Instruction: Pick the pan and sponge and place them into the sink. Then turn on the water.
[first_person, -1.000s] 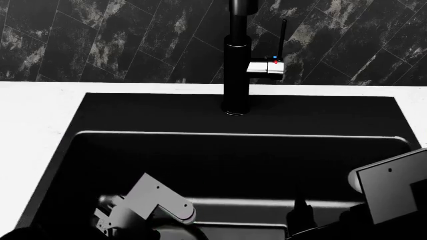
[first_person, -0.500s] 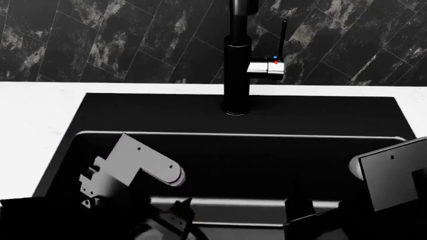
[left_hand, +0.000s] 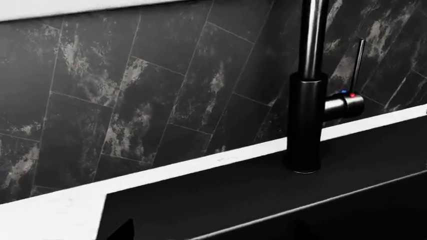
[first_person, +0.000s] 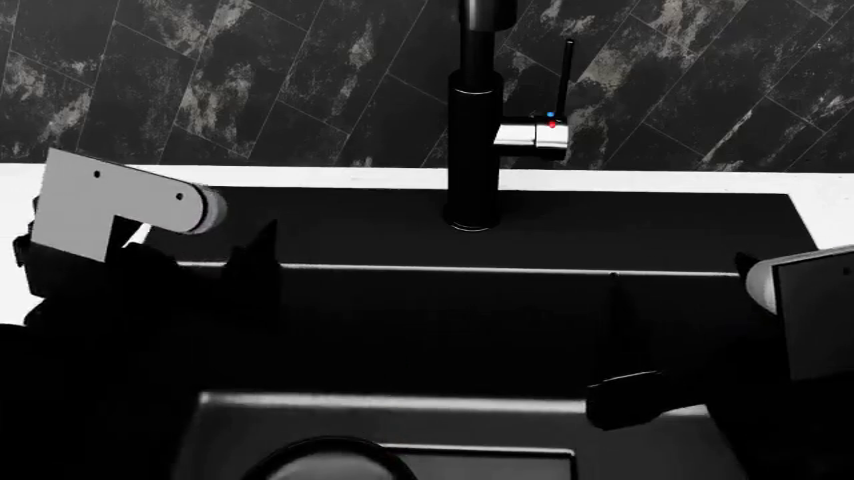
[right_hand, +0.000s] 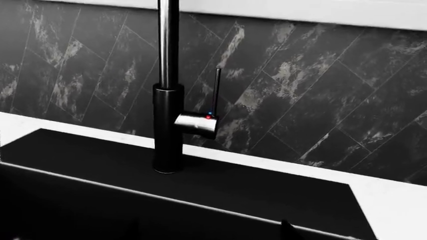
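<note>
The sink (first_person: 534, 271) is a deep black basin that fills the lower head view. A curved rim of the pan (first_person: 327, 450) shows on the basin floor at the bottom edge; its handle is hidden. The sponge is out of view. My left gripper (left_hand: 212, 235) hangs above the basin's back left, open, with one fingertip (left_hand: 123, 230) showing and nothing between the fingers. On the right side, my right gripper (right_hand: 210, 234) is also open and empty, both fingertips (right_hand: 287, 229) showing. Both face the black faucet (first_person: 474, 150).
The faucet's thin upright lever (first_person: 567, 80) rises from a metal valve body (first_person: 534, 135) with red and blue dots. White countertop (first_person: 54, 175) borders the sink at left, right and back. A dark marbled tile wall (first_person: 267, 80) stands behind.
Both arms have risen out of the basin. The left arm climbed from the basin floor up to the back left rim. The pan's rim now shows below.
</note>
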